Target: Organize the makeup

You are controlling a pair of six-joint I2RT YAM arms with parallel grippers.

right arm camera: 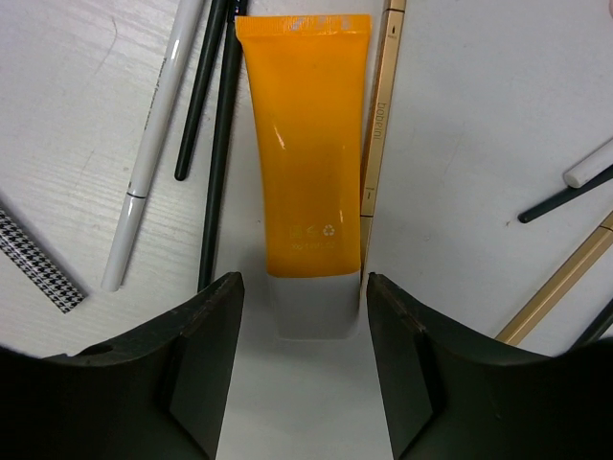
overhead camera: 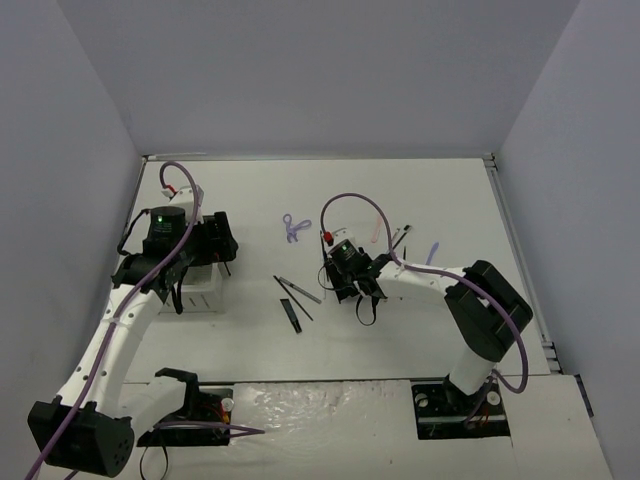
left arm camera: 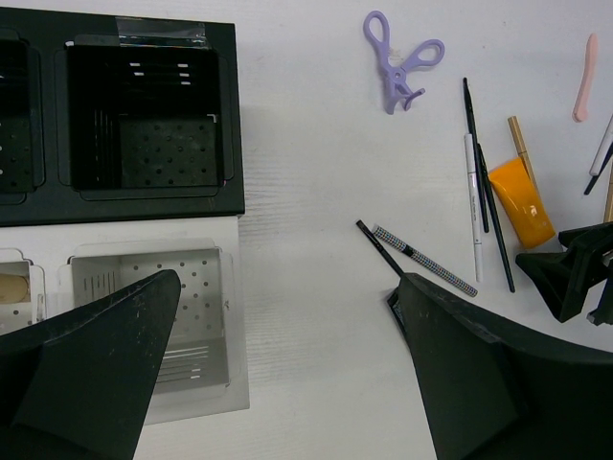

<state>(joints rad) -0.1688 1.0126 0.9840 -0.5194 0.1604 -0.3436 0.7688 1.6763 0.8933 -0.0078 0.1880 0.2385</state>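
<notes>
Between the half-open, empty fingers of the right gripper (right arm camera: pixel 304 287) we are finding the cap of the orange tube (right arm camera: pixel 306 144); black pencils (right arm camera: pixel 218 172) to its left are lying unsorted.

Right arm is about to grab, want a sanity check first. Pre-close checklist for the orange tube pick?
1. Cap end of the orange tube sits between the right gripper fingers: ok.
2. Tube centred in the jaws: not ok. The gap is wider on the black pencil side.
3. Neighbours clear of the fingers: not ok. The gold pencil lies right against the tube.
4. Grip made: not ok. The jaws are not yet closed on the cap.
5. Left gripper open and empty: ok.
6. Free compartment in the organizer: ok. The two nearest the left gripper look empty.
</notes>
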